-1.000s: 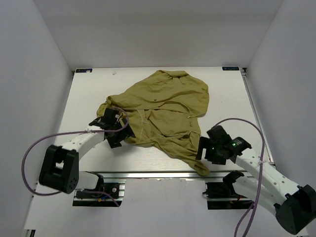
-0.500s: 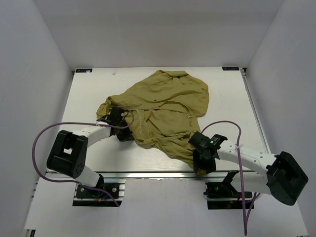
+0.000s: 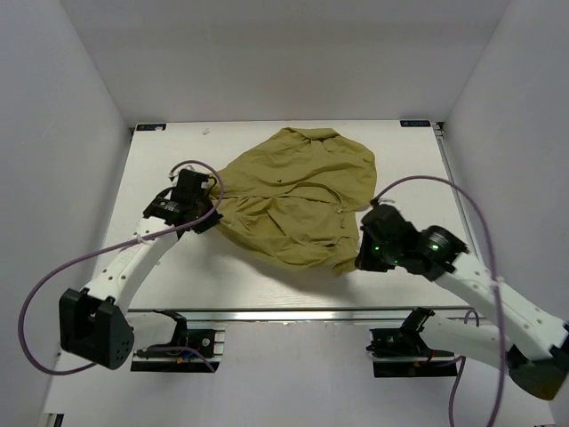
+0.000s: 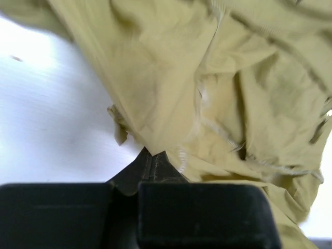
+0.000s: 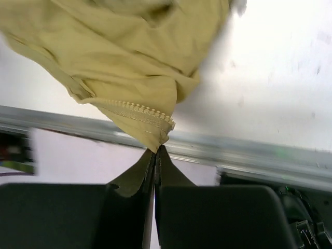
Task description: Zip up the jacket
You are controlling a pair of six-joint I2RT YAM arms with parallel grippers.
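The olive-yellow jacket lies rumpled in the middle of the white table, with its near edges lifted at both sides. My left gripper is shut on the jacket's left edge. In the left wrist view the fabric runs up out of the closed left gripper. My right gripper is shut on the jacket's near right corner. In the right wrist view that corner carries a row of zipper teeth and is pinched in the right gripper.
The white table has white walls on three sides. An aluminium rail runs along the near edge and also shows as the rail in the right wrist view. Purple cables loop beside both arms.
Both grippers went from open to shut on the jacket. Both arms have lifted, pulling the near hem up off the table and stretching the fabric between them.
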